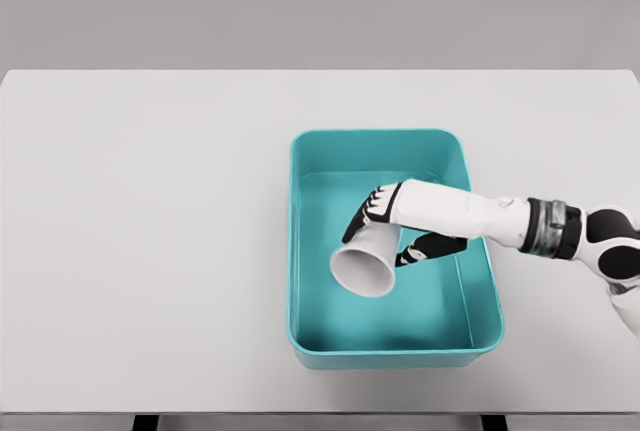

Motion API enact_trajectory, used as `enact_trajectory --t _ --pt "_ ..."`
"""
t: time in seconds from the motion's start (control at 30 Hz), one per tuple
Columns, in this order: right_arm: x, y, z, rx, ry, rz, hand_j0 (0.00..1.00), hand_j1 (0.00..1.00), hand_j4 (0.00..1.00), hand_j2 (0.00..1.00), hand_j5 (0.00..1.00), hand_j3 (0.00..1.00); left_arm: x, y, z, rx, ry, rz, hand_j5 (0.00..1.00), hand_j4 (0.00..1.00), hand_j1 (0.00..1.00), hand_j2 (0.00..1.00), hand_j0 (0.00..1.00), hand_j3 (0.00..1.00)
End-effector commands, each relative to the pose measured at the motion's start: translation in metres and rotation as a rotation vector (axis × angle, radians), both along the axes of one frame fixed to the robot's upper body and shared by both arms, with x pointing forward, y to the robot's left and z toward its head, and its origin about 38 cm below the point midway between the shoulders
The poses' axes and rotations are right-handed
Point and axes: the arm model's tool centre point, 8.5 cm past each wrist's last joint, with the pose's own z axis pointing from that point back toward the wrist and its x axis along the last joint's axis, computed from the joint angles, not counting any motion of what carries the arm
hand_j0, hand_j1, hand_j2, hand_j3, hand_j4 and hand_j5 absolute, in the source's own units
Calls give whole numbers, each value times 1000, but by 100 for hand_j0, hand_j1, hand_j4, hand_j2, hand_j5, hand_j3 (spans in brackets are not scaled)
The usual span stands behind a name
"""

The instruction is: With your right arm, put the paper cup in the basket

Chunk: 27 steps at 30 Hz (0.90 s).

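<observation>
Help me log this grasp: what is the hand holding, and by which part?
The right hand holds the paper cup by its narrow base end, fingers around the side wall, open mouth tilted down-left over the teal basket.

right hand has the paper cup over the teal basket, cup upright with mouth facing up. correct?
Not quite. The head view shows the right hand gripping the paper cup over the teal basket, but the cup is tilted, its open mouth turned toward the lower left, not upright with the mouth up.
</observation>
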Motion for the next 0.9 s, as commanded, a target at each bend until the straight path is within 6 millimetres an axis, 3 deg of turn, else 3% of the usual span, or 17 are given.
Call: enact_trajectory --t 0.0,0.07,0.1,0.33,0.43,0.53,0.6,0.73,0.87 --pt "0 0 -2 -3 7 -3 74 74 74 74 74 74 0 0 0 0 0 0 100 100 100 100 100 100" --pt "-2 2 -4 -6 13 5 92 92 92 92 92 92 0 0 0 0 0 0 100 100 100 100 100 100" --pt "-1 2 -4 -7 12 5 94 94 94 94 94 94 0 0 0 0 0 0 100 100 100 100 100 100" --pt "-2 2 -3 -9 9 8 95 95 95 95 95 95 0 0 0 0 0 0 100 100 100 100 100 100" --pt "-2 -7 5 -24 -6 -2 98 98 98 98 98 98 0 0 0 0 0 0 100 100 100 100 100 100" --pt "11 -33 38 60 -72 -94 100 100 100 100 100 100 0 0 0 0 0 0 100 100 100 100 100 100" --pt "18 -55 55 195 -21 -153 100 100 100 100 100 100 0 0 0 0 0 0 100 100 100 100 100 100" --pt "26 -96 66 322 52 -310 100 100 100 100 100 100 0 0 0 0 0 0 100 100 100 100 100 100" --pt "30 -110 58 422 187 -407 100 100 100 100 100 100 0 0 0 0 0 0 100 100 100 100 100 100"
